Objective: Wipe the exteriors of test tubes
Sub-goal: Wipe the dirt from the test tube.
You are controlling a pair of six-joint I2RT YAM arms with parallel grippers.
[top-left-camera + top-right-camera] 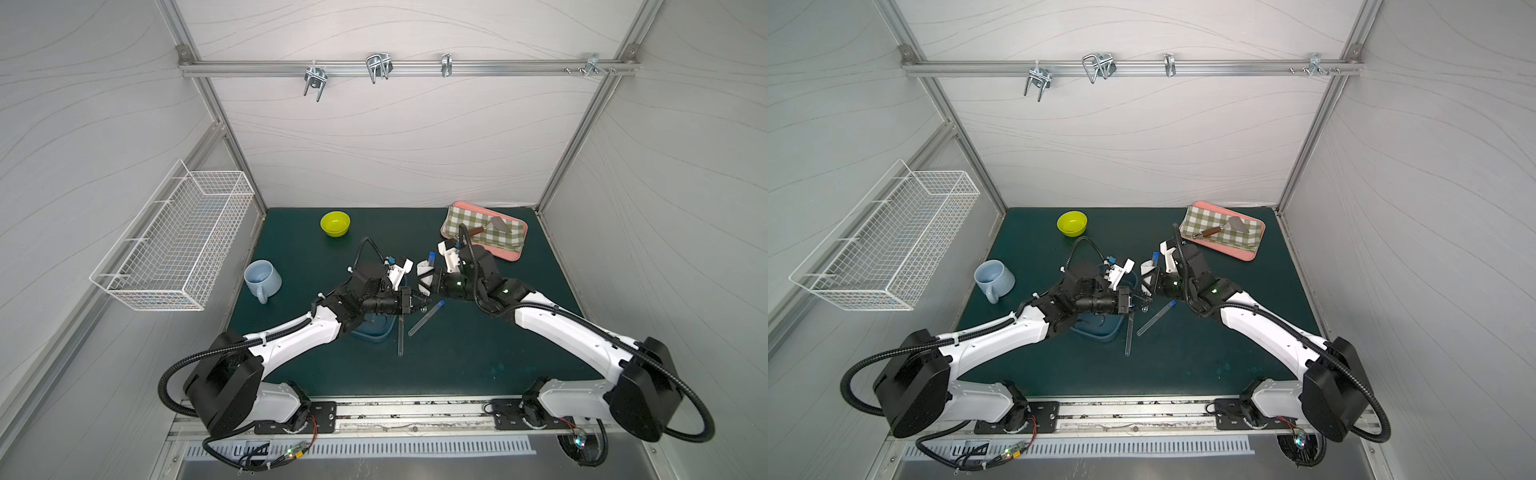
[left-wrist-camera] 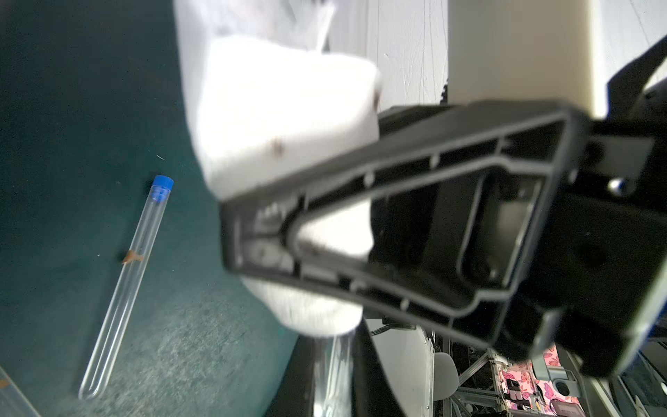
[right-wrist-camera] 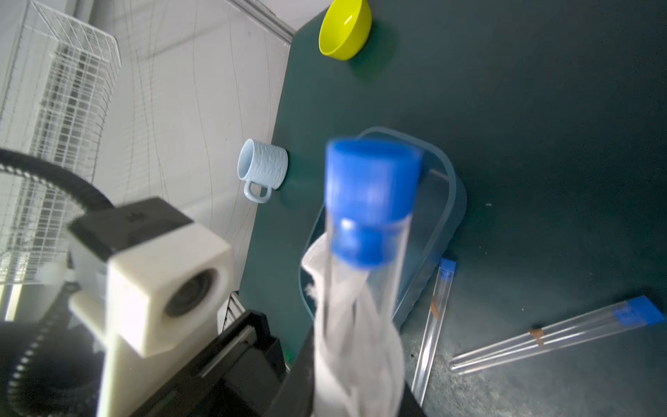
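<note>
My left gripper [image 1: 419, 302] has its jaws pressed together on the rounded lower end of the lifted test tube [image 3: 366, 281], and my right gripper [image 1: 430, 287] pinches the white cloth [image 2: 285, 119] wrapped round its middle (blue cap [image 3: 371, 187] poking out above). Two more lie on the green mat [image 1: 478, 353] beside the blue tub [image 1: 374, 336]: a slanted tube [image 1: 426, 318] and a straight tube [image 1: 400, 337].
</note>
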